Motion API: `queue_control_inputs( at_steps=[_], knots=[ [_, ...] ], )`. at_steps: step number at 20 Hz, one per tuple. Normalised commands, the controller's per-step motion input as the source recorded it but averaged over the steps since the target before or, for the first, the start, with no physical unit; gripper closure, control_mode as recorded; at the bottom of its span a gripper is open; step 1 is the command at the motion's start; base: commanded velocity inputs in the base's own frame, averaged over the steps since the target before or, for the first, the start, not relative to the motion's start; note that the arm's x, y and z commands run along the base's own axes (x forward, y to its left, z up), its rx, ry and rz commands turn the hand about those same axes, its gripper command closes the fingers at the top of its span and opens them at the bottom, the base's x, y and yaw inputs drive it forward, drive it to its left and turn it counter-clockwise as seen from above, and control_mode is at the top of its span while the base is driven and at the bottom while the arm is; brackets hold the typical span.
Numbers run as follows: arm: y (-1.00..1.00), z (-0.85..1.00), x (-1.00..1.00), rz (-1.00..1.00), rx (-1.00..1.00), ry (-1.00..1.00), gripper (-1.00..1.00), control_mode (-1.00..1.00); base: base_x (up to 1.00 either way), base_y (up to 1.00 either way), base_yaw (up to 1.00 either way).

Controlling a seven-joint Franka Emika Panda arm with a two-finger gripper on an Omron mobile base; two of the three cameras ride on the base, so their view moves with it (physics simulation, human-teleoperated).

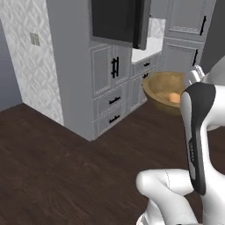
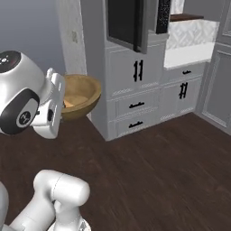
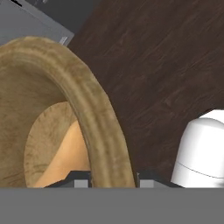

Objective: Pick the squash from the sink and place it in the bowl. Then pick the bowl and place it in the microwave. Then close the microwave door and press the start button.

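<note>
The wooden bowl (image 1: 163, 86) hangs in the air in front of the grey cabinets, tilted, with the orange-tan squash (image 1: 175, 97) lying inside it. My gripper (image 3: 109, 179) is shut on the bowl's rim (image 3: 89, 105), one finger inside and one outside; the squash (image 3: 65, 153) rests just past the inner finger. From the right, the bowl (image 2: 85, 92) and squash (image 2: 67, 103) sit against my white hand. The microwave door (image 1: 115, 19), dark glass in a grey frame, stands swung outward above the cabinets (image 2: 124, 22). The microwave's inside is hidden.
Grey panelled cabinets with black handles (image 1: 114, 67) stand under the microwave door, with drawers (image 2: 135, 106) below. A white counter (image 2: 189, 54) runs to the right. Dark wood floor (image 1: 66, 167) spreads in front. My own forearm (image 1: 197, 132) blocks part of the bowl.
</note>
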Motion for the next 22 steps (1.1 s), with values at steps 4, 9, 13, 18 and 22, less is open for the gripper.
queue_control_inputs(
  at_steps=[4, 9, 13, 18, 22],
  knots=[
    [0.00, 0.00, 0.00, 0.00, 0.00, 0.00, 1.00, 1.00, 0.11, -1.00, 0.34],
    [0.00, 0.00, 0.00, 0.00, 0.00, 0.00, 1.00, 1.00, 0.09, -1.00, 0.35],
    [0.00, 0.00, 0.00, 0.00, 0.00, 0.00, 1.00, 1.00, 0.13, -1.00, 0.38],
    [0.00, 0.00, 0.00, 0.00, 0.00, 0.00, 1.00, 1.00, 0.10, -1.00, 0.38],
    [0.00, 0.00, 0.00, 0.00, 0.00, 0.00, 1.00, 1.00, 0.00, -1.00, 0.39]
  ],
)
